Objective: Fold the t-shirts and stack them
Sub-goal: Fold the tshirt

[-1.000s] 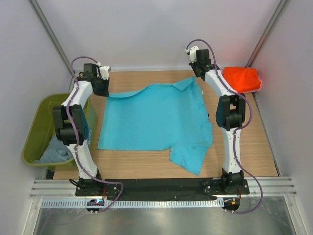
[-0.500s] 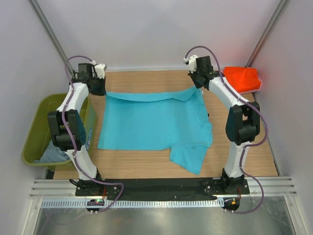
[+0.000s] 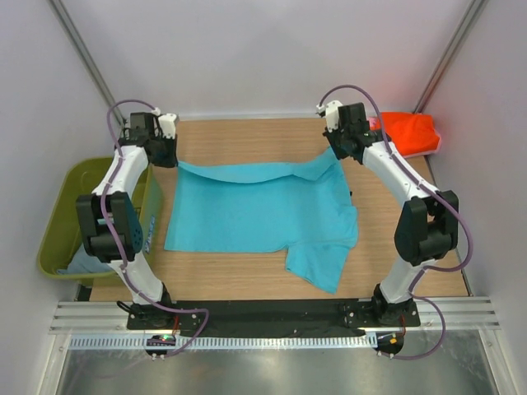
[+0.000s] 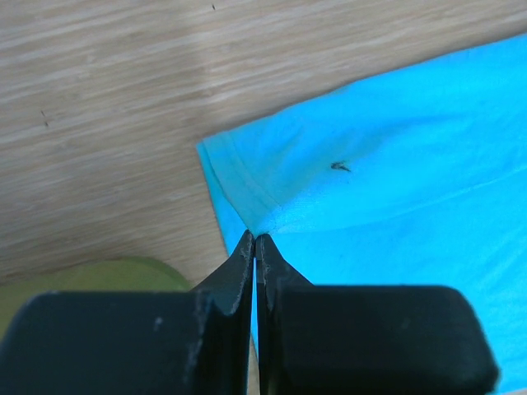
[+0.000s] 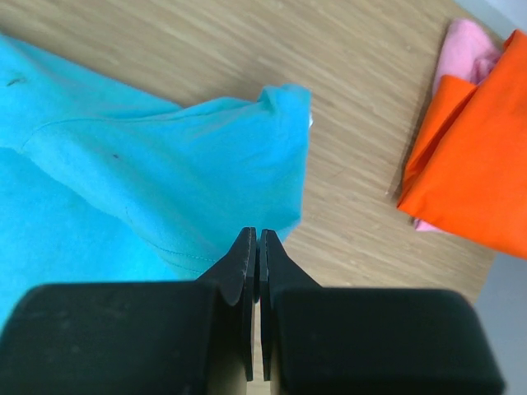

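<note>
A bright turquoise t-shirt (image 3: 255, 210) lies spread on the wooden table (image 3: 247, 132), its far edge raised and sagging between my two grippers. My left gripper (image 3: 174, 162) is shut on the far left corner; in the left wrist view the cloth (image 4: 395, 164) runs into the closed tips (image 4: 255, 237). My right gripper (image 3: 336, 156) is shut on the far right corner, by the sleeve (image 5: 165, 164), at its tips (image 5: 258, 234). A folded orange-red t-shirt (image 3: 408, 132) sits at the far right on a pink one (image 5: 465, 49).
An olive-green bin (image 3: 62, 206) stands off the table's left edge, with grey-blue cloth (image 3: 86, 262) inside. The turquoise shirt's near sleeve (image 3: 317, 263) reaches toward the front edge. Bare wood shows behind the shirt and along its right side.
The right gripper has carried its end of the shirt's far edge toward the near side; the left one has barely moved. The raised edge now sags between them, and both elbows have swung outward.
</note>
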Action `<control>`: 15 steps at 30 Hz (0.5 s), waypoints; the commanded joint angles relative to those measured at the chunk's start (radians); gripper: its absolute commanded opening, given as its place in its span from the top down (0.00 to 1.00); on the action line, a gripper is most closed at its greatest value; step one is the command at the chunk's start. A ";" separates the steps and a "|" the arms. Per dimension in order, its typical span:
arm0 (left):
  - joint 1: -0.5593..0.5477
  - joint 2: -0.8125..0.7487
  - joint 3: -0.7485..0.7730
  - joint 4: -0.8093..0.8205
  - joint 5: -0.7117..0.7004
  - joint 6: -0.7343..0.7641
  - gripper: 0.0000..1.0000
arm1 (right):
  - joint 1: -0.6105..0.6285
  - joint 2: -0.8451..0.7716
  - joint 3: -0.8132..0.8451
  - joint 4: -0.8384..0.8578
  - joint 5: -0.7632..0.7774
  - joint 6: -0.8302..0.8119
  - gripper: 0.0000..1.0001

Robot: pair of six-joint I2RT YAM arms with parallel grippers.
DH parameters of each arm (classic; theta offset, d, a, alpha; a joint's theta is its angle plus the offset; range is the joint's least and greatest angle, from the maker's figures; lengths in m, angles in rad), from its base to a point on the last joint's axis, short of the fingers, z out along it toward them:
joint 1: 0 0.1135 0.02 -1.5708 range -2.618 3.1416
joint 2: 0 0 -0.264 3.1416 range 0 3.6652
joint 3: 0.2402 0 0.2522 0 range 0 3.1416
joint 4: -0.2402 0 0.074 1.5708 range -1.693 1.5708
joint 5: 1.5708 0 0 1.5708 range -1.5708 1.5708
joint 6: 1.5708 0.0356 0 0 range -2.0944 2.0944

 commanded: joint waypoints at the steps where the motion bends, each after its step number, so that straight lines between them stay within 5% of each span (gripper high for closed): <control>1: 0.006 -0.057 -0.028 0.014 -0.002 -0.005 1.00 | 0.019 -0.071 -0.057 -0.005 -0.022 0.027 0.99; 11: 0.006 -0.064 -0.139 0.018 -0.014 -0.017 1.00 | 0.025 -0.086 -0.239 0.047 -0.007 0.001 0.98; 13: 0.006 -0.057 -0.148 0.016 -0.023 -0.025 1.00 | 0.023 -0.086 -0.252 0.064 0.030 -0.014 0.86; 15: 0.004 -0.054 -0.150 0.019 -0.022 -0.031 1.00 | 0.022 -0.097 -0.250 0.081 0.079 -0.031 0.59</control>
